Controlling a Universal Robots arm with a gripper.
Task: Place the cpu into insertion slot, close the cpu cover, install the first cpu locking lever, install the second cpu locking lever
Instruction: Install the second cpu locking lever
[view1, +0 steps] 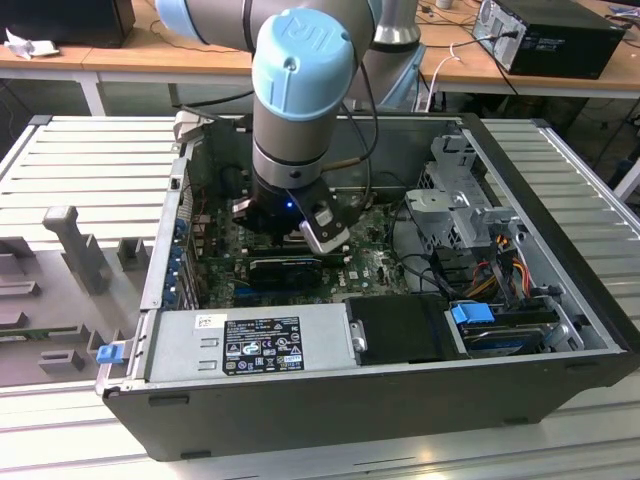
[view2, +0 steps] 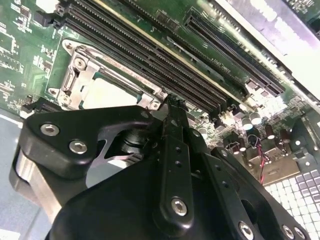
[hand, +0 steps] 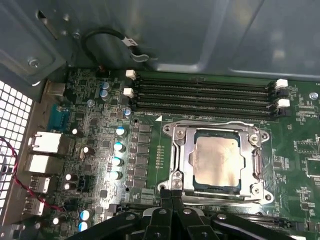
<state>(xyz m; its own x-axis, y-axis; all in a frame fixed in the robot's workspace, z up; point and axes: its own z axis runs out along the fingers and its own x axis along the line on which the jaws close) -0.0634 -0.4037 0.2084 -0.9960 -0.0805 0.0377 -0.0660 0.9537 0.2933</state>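
Observation:
In the first wrist view the cpu (hand: 216, 161), a dull beige-silver square, lies flat in the insertion slot (hand: 192, 172). The cpu cover (hand: 181, 150), a silver metal frame, lies down around it, and the chip shows through its window. My gripper (hand: 172, 192) is shut, its two black fingers pressed together, with the tips at the edge of the cover frame nearest them. The second wrist view looks over the gripper (view2: 172, 102) from behind, with the cpu (view2: 107, 92) and cover (view2: 75, 75) just beyond the tips. In the exterior view the gripper (view1: 290, 238) reaches down into the open computer case (view1: 560, 210).
Long black memory slots (hand: 205, 95) run beside the socket. A row of capacitors (hand: 119, 147) and rear ports (hand: 45, 142) stand on its other side. A power supply (view1: 250, 345), a drive cage (view1: 460, 200) and loose cables (view1: 500, 260) crowd the case.

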